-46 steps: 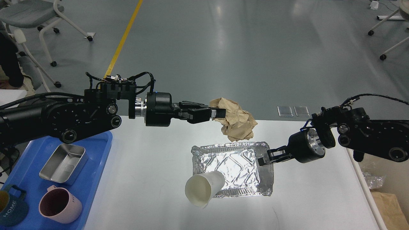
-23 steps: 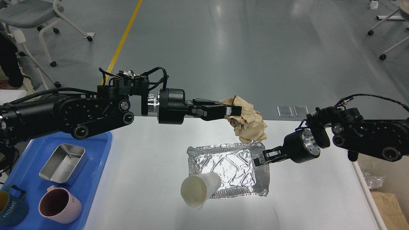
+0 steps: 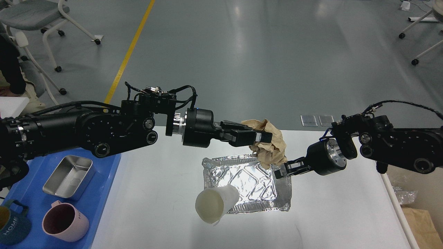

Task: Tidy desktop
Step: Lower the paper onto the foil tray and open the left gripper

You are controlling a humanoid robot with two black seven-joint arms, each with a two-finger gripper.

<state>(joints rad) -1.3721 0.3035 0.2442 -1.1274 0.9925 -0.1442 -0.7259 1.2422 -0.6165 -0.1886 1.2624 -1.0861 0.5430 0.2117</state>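
The desktop (image 3: pixel 166 193), white and smooth with a rounded edge, fills the lower view. Above its foil tray (image 3: pixel 247 183), the left gripper (image 3: pixel 259 137) clenches crumpled brown paper (image 3: pixel 271 147). The right gripper (image 3: pixel 281 172) pinches the foil tray's right rim.

blue tray (image 3: pixel 104 193) holds steel tin (image 3: pixel 68 177), pink mug (image 3: pixel 65 226), blue mug (image 3: pixel 12 224).

Paper moves over the tray

The left gripper (image 3: pixel 259 137) has carried the crumpled brown paper (image 3: pixel 271 147) right and lower, above the foil tray (image 3: pixel 242 183).
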